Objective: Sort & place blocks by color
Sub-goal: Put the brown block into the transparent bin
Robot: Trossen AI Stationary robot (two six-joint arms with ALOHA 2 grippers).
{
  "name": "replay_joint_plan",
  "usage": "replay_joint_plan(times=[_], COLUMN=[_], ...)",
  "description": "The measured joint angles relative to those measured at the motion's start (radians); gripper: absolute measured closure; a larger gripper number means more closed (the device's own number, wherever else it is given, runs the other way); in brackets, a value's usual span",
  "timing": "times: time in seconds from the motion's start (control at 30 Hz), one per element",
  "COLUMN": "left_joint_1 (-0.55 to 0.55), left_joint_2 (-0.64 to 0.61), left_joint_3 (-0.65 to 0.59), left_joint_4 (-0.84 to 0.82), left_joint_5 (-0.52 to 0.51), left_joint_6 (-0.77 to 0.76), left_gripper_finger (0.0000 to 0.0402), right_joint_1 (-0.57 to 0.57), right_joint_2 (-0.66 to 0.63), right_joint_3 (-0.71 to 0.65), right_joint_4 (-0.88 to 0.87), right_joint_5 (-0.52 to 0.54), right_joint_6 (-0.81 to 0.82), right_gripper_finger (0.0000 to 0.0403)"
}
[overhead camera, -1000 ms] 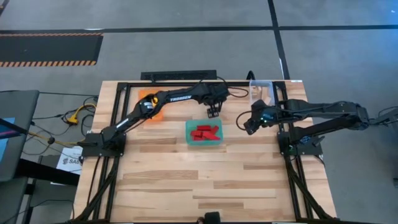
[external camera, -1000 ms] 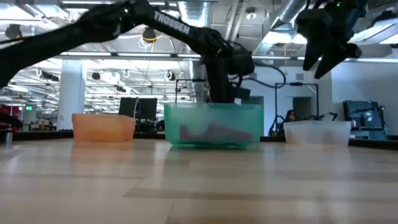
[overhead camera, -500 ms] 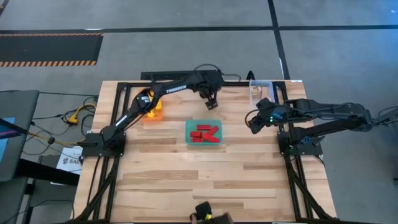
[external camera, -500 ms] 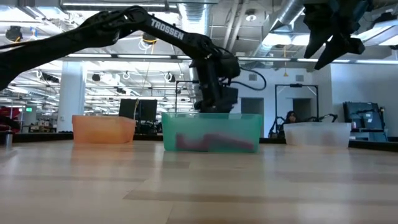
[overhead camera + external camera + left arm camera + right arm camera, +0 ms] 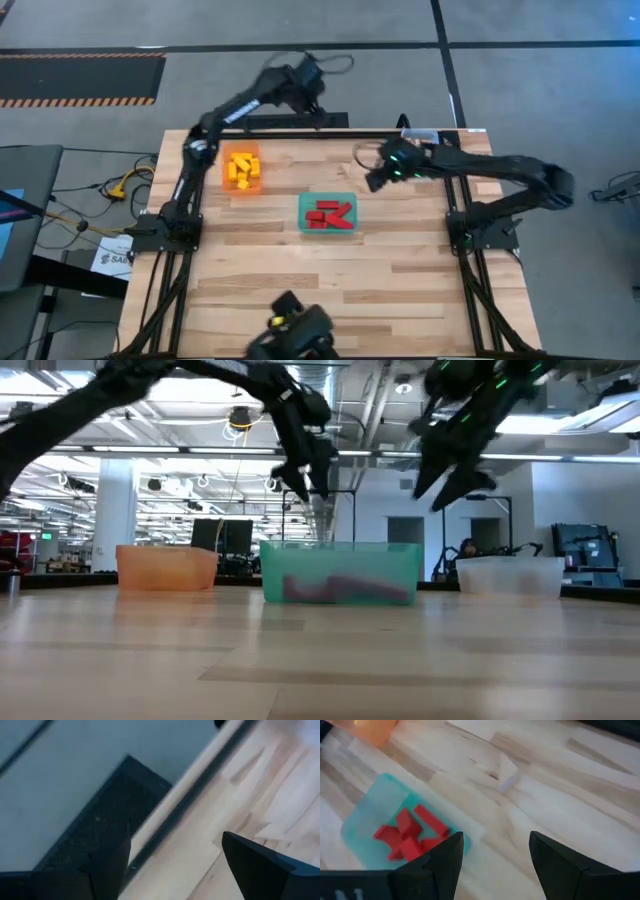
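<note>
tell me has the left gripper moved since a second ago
Yes. In the high view the left gripper has swung away from the teal tray, past the table's far edge, and now hangs over the floor, open.

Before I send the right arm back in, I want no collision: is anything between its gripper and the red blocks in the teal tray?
Nothing visible does. The right gripper hangs open above bare table, up and to the side of the teal tray; the red blocks lie uncovered.
</note>
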Motion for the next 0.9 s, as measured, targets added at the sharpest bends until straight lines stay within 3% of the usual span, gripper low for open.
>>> replay_joint_plan(times=[0.2,0.43,0.7,0.9], left_joint_1=[0.059,0.102,0.115,0.114], left_joint_2=[-0.242,-0.491,-0.629,-0.641], left_joint_3=[-0.171,-0.532,-0.851,-0.936], left_joint_4=[0.069,0.253,0.385,0.396], left_joint_5=[-0.022,-0.017,-0.016,-0.012], left_joint_6=[0.026,-0.008,-0.090,-0.113], left_gripper_finger=[0.0100,0.0100,0.0100,0.0100], right_joint_1=[-0.112,-0.148,-0.176,-0.160], right_joint_2=[0.344,0.679,0.820,0.873], right_joint_3=[0.201,0.506,0.633,0.639], right_joint_4=[0.007,-0.160,-0.266,-0.285], right_joint_5=[-0.063,-0.062,-0.065,-0.079], right_joint_6=[-0.136,-0.234,-0.298,-0.331], right_gripper_finger=[0.0154,0.0154,0.0154,0.0154])
